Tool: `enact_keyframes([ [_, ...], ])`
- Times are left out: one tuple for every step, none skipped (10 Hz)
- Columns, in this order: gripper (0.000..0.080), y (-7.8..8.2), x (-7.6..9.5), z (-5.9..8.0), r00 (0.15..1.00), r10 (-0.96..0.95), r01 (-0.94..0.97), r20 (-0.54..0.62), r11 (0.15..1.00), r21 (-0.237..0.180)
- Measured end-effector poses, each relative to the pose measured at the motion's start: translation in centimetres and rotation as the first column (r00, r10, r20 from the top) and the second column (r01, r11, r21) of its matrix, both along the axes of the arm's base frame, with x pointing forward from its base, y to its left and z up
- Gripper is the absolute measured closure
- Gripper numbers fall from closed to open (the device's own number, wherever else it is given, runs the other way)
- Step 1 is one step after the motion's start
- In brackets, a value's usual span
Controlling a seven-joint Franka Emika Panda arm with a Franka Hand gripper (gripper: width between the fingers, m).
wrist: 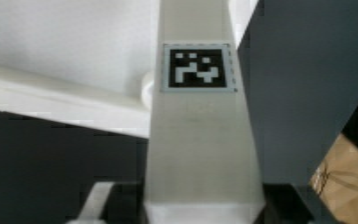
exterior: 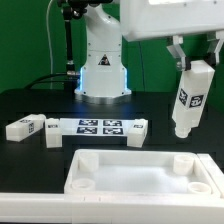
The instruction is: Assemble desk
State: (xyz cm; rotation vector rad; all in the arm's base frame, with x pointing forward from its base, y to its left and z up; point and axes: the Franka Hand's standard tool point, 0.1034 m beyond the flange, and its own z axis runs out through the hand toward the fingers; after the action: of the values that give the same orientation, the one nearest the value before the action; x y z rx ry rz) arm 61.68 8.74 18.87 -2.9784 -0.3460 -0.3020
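Gripper (exterior: 192,66) clamped on an upright leg (exterior: 189,100), held in free air.
We observed the tabletop (exterior: 130,157) below the gripper, its raised rim apart from the leg's lower end, with open room on every side.

Robotics lab: a staged test bench, not a home or a shop.

In the exterior view, a glossy white robot arm base (exterior: 103,60) with a blue glow low on its front stands at upper centre on a matt black table (exterior: 30,160). A plain green backdrop (exterior: 25,40) fills the upper left. The marker board (exterior: 100,127) lies flat mid-frame. The same black-and-white square tags sit on the white plastic parts: the upright leg (exterior: 190,97) at the right and the lying leg (exterior: 24,127) at the left.
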Motion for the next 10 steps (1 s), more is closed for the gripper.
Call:
enact_keyframes([
  [0.0511,-0.3,1.3,0.0,0.999,-0.034,0.034,0.008,0.999,0.009],
  [0.0511,-0.2,2.0,-0.2,0.999,-0.039,0.039,0.016,0.999,0.013],
  [0.0511,-0.1,2.8,-0.1,0.999,-0.041,0.04,0.031,0.999,0.016],
  [0.0511,-0.2,3.0,-0.1,0.997,-0.046,0.045,0.063,0.999,0.016],
  [0.0511,-0.3,3.1,-0.2,0.995,-0.048,0.047,0.086,0.999,0.016],
  [0.0511,-0.7,3.5,-0.2,0.982,-0.052,0.051,0.184,0.999,0.013],
  [0.0511,-1.2,2.6,-0.8,0.963,-0.057,0.057,0.263,0.998,0.006],
  [0.0511,-1.2,2.5,-1.4,0.962,-0.059,0.059,0.268,0.998,0.005],
  [0.0511,-1.0,3.1,-1.6,0.96,-0.053,0.054,0.274,0.999,0.006],
  [0.0511,-0.5,3.6,-1.8,0.957,-0.042,0.043,0.287,0.999,0.004],
])
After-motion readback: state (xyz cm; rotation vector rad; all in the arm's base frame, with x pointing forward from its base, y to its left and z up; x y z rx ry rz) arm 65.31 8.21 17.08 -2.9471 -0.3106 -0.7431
